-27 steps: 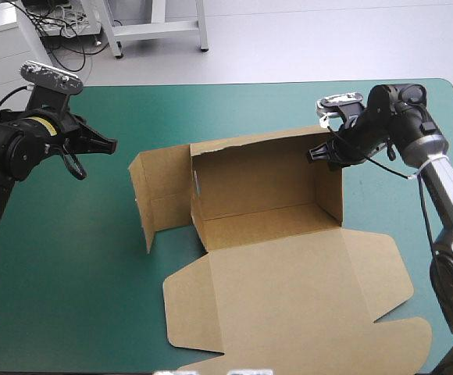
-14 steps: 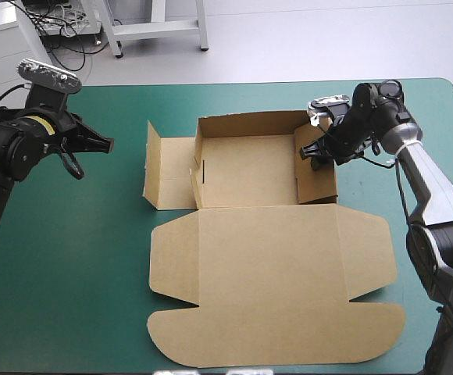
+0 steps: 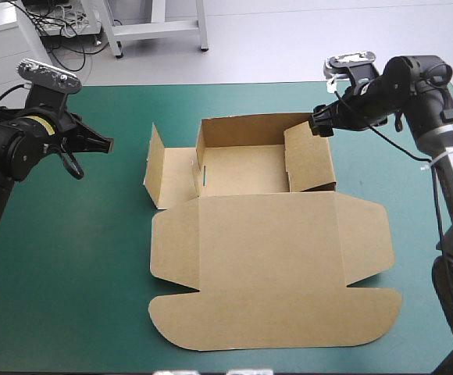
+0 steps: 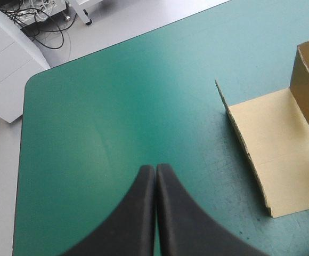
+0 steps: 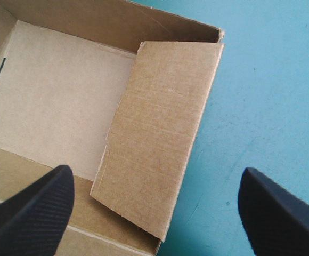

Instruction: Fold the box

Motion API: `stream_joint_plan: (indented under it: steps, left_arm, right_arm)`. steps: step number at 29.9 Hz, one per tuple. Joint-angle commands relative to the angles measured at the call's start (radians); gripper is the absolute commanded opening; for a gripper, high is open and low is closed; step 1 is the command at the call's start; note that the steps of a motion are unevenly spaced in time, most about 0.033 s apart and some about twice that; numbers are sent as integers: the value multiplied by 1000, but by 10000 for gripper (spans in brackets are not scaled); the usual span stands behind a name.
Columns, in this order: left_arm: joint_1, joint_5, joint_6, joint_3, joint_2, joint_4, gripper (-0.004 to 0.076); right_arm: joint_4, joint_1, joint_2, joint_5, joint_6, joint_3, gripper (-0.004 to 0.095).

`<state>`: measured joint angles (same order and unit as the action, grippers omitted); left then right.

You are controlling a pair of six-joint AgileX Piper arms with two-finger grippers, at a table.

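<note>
The brown box (image 3: 242, 168) sits mid-desk on the teal-green desk (image 3: 70, 266). Its open tray is toward the far edge and its lid (image 3: 265, 266) lies flat toward the near edge. The tray's back wall stands upright, and the right wall (image 3: 308, 156) leans inward over the floor. On the left a side panel (image 3: 178, 176) lies flat, its end tab raised. The right pincer (image 3: 317, 125) hovers at the tray's far right corner, black fingers spread wide, holding nothing. The left pincer (image 3: 108, 143) hangs over the desk's left side, well apart from the box, fingers pressed together and empty.
</note>
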<state>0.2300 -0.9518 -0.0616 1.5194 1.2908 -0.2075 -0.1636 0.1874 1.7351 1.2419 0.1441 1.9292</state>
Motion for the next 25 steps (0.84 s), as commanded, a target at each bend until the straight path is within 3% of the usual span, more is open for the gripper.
stream_joint_plan:
  steps: [1,11,25]
  left_arm:
    - [1,65,5,35,-28,-15,-11]
    - [1,55,5,35,-26,-11,-13]
    - [1,35,5,35,-26,-11,-23]
  right_arm:
    - [8,-5,-63,5,-12,32,774]
    - [29,-5,52,5,-53,28,773]
    - [29,-5,249,1,-63,28,638]
